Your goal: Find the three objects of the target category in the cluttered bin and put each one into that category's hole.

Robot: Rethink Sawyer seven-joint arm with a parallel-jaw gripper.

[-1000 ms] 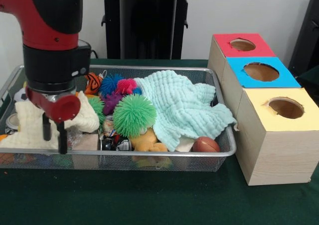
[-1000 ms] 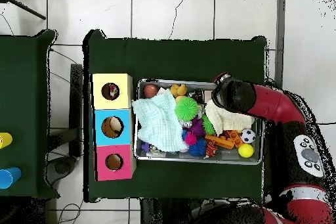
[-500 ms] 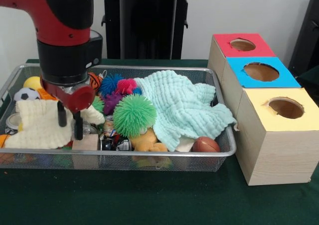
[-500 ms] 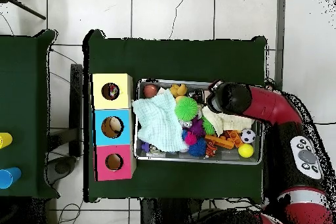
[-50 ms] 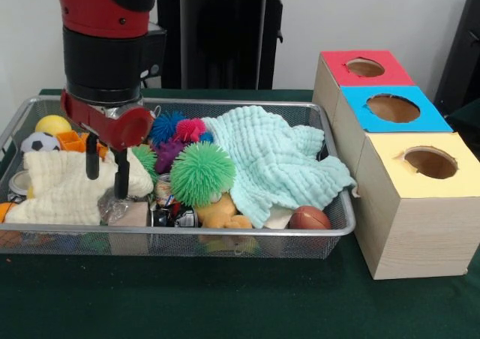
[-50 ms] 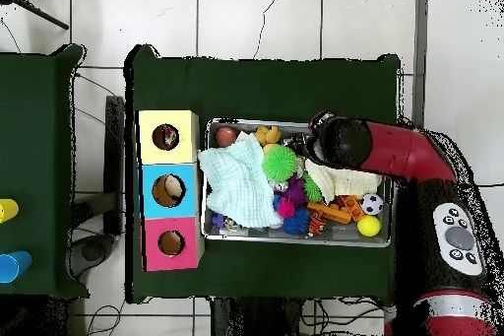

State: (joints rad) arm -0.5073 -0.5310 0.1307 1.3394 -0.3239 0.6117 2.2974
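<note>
Above the wire bin (image 5: 330, 230), toward its 9 o'clock side in the front view, the gripper (image 5: 105, 172) hung with its two fingers (image 5: 92, 157) apart and empty, tips over the cream cloth (image 5: 56, 193). At 3 o'clock of it sat the green spiky ball (image 5: 202, 173), then the mint cloth (image 5: 274, 159). The three-hole box (image 5: 409, 166) stood at 3 o'clock of the bin.

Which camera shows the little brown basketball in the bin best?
The front view: the basketball sits unobstructed against the bin wall nearest the camera, beside the mint cloth. The overhead view shows it only as a small dark-red ball in a bin corner.
</note>
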